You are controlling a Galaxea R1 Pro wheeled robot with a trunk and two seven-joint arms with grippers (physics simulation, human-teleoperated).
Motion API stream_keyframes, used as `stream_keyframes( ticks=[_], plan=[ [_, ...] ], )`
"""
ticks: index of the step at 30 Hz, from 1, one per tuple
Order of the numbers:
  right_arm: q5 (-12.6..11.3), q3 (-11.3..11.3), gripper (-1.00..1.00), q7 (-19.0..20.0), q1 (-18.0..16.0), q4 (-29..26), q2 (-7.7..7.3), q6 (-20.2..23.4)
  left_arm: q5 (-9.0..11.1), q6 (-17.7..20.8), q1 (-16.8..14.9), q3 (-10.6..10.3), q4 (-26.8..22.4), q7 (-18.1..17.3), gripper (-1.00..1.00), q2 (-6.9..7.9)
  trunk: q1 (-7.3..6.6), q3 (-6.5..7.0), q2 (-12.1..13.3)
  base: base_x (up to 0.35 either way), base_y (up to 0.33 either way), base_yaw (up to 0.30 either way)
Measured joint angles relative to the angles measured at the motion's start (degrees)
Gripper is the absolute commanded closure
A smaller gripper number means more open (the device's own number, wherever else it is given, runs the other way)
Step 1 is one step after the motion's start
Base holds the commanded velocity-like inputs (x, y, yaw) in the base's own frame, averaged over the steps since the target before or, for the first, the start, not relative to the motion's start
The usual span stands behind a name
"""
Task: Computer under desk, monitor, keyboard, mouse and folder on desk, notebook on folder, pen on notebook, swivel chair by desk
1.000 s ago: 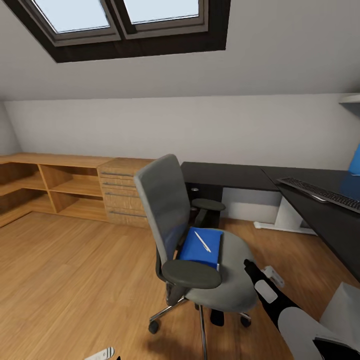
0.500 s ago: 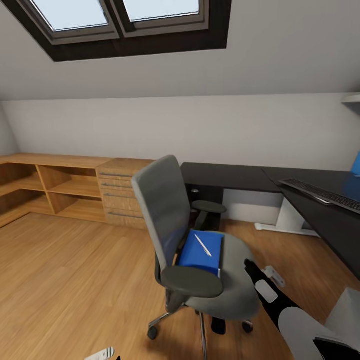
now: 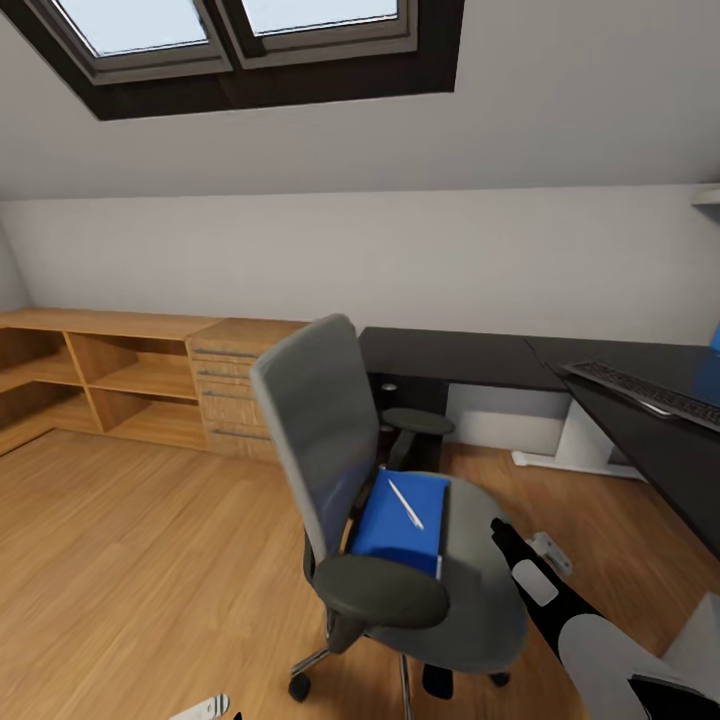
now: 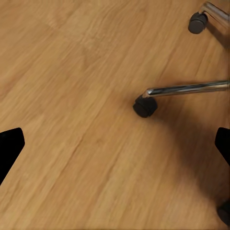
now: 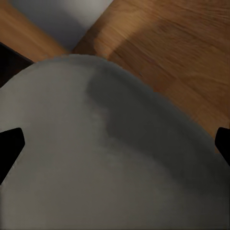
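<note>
Head view: I see the swivel chair [image 3: 400, 520] at centre, the folder [image 3: 395, 522] and pen [image 3: 405, 503] on its seat, keyboard [image 3: 650, 390] on the surface [image 3: 470, 355] at right. Both tools gape empty: right tool [image 5: 115, 139] over the seat, left tool [image 4: 115, 143] above floor [image 4: 72, 72].

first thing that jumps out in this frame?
The grey swivel chair in the middle of the wood floor, with the bright blue folder lying on its seat and a pale pen on top. To its right the black desk runs along the wall and carries the keyboard. The right arm reaches toward the seat's front edge, with the right gripper close beside it.
</note>
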Motion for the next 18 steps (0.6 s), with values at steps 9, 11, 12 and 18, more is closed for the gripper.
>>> stream_keyframes(
  ticks=[9,11,12,18],
  plan=[
    [-0.4,-0.4,-1.00,0.0,0.0,0.3,-2.17,0.1,0.0,-0.1,0.0,0.0,0.0,0.0,-1.00,0.04,0.02,0.00,0.0,0.025,-0.009,0.000],
    [-0.8,-0.8,-1.00,0.0,0.0,0.3,-2.38,0.2,0.0,-0.1,0.0,0.1,0.0,0.0,-1.00,0.06,0.02,0.00,0.0,0.003,-0.001,0.000],
    [-1.1,-1.0,-1.00,0.0,0.0,0.3,-2.47,0.3,0.0,-0.1,0.0,0.1,0.0,0.0,-1.00,0.06,0.02,0.00,0.0,0.001,0.000,0.000],
    [-3.2,-2.1,-1.00,0.3,0.0,0.2,-3.09,3.8,0.1,-0.1,0.0,0.1,0.0,0.0,-1.00,0.08,0.02,0.00,0.0,0.000,0.000,0.000]
  ],
)
